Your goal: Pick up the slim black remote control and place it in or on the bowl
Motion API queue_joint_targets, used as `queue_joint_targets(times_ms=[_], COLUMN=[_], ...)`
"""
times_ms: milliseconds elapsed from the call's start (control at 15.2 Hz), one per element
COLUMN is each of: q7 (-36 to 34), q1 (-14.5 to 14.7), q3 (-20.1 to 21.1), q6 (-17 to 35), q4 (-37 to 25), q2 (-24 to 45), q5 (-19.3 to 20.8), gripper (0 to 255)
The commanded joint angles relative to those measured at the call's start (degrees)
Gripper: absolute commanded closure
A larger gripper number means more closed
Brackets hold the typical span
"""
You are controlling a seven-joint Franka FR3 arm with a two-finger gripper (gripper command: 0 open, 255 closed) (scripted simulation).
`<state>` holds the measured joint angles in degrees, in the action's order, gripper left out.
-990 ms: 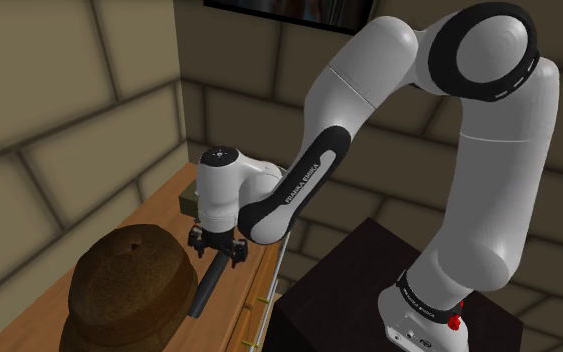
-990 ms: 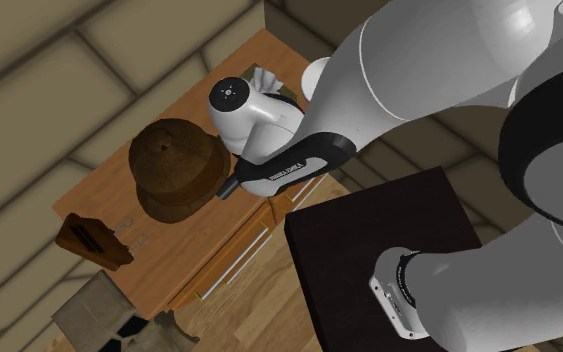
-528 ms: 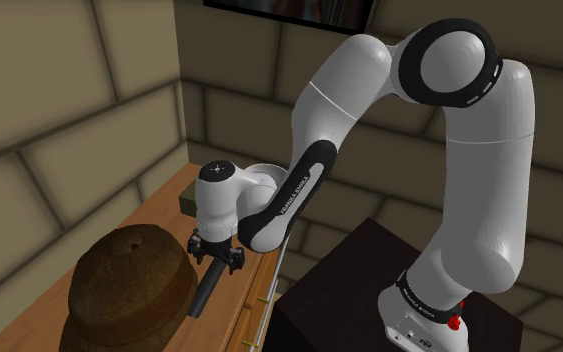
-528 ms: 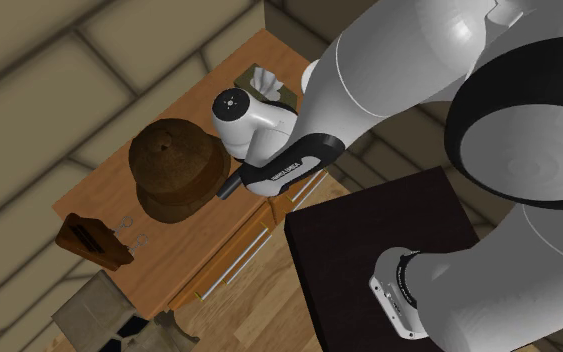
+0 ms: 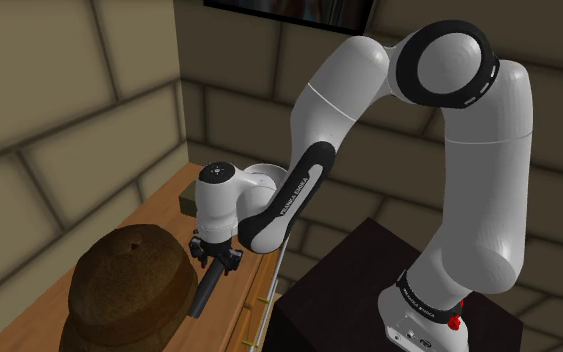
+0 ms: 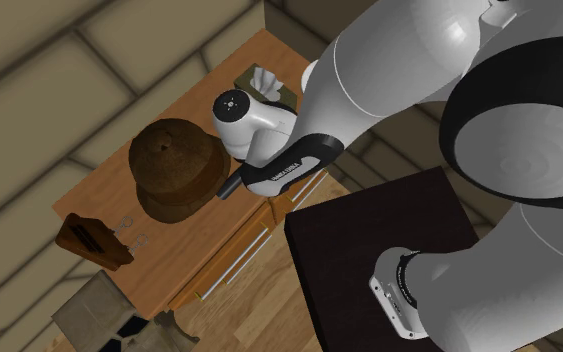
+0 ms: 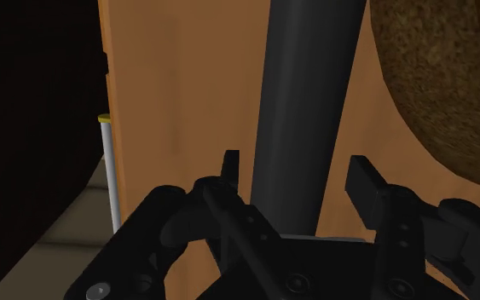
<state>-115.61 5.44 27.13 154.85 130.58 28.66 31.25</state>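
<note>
- A wall of large tan blocks stood behind a wooden bench (image 5: 159, 203), and the arm's dark stand (image 5: 354, 290) sat just beside the bench.
- The slim black remote (image 7: 306, 94) lay flat on the bench, parallel to its front edge. It was just beside the rough brown hat; the bowl was the white one at the far end of the bench.
- The fingers (image 7: 367, 183) stood apart, low over the bench, one on each side of the remote and apparently near one of its ends. A gap showed on the hat side, while the other finger looked at or almost at the remote's edge. Nothing was clasped yet.
- The step in hand, by my judgement, was closing on the remote.
- The hand was best nudged away from the hat first, so that both pads would meet the remote together. Closing off-centre would likely have shoved or twisted it.
- The pads needed to sit low on the thin sides, not on the top edge, or the remote could have squirted out.
- Held near an end, the long body would probably droop, so a firm squeeze and a slow, straight lift suited it.
- With the hat so close, the remote had to rise above the dome before any sideways travel.
- On the white bowl it was best laid across the rim and released low.
</note>
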Motion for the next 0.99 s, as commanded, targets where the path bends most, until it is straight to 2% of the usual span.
queue_joint_targets(times_ms=[0, 528, 924], q7=[0.0, 0.0, 3.1], q1=[0.1, 0.0, -3.0], q3=[0.0, 0.1, 4.0], q6=[0.0, 0.0, -3.1], q4=[0.1, 0.0, 1.2], q2=[0.1, 0.1, -4.4], q5=[0.0, 0.0, -4.3], gripper=[255, 255, 255])
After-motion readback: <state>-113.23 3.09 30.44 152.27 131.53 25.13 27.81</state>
